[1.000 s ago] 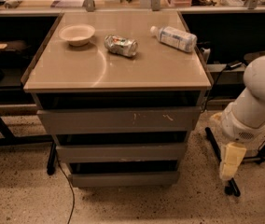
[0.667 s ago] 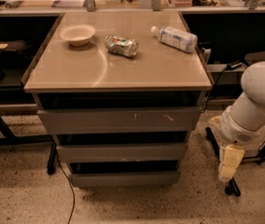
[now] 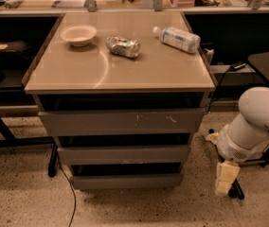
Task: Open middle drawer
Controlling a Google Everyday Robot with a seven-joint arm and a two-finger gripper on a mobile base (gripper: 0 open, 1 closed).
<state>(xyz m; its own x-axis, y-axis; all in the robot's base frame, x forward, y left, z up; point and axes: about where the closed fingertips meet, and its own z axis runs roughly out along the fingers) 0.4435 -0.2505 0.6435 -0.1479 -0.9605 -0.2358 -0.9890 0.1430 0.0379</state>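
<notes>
**Inspector:** Start with the hand.

**Assessor:** The hand point(image 3: 226, 178) hangs low at about 4 o'clock in the view, pointing down at the floor below the white arm point(image 3: 255, 122). It is beside the cabinet's right side and well apart from it. Released or clenched: released. Nothing is seen held in it.

**Inspector:** Where is the task's thing from there?

**Assessor:** The middle drawer point(image 3: 123, 154) lies at roughly 9 o'clock from the hand, a shade toward 10. It appears shut. Its front is a plain grey strip with its long axis running 9 to 3 o'clock, and its right end is the part nearest the hand. Above it sits the taller front point(image 3: 120, 122) with pale scratch marks; below it is the narrowest front point(image 3: 127, 180).

**Inspector:** What does the coming move turn on?

**Assessor:** In my judgement the hand is off to the side of the drawer, not before its face. It would need to turn toward 9 o'clock and come round to the front. The front has no handle, so a hold on its upper edge looks the likely way.

**Inspector:** Anything further out?

**Assessor:** On the table point(image 3: 125, 74) are a bowl point(image 3: 78, 34), a lying can point(image 3: 122, 46) and a lying bottle point(image 3: 177, 38).
</notes>
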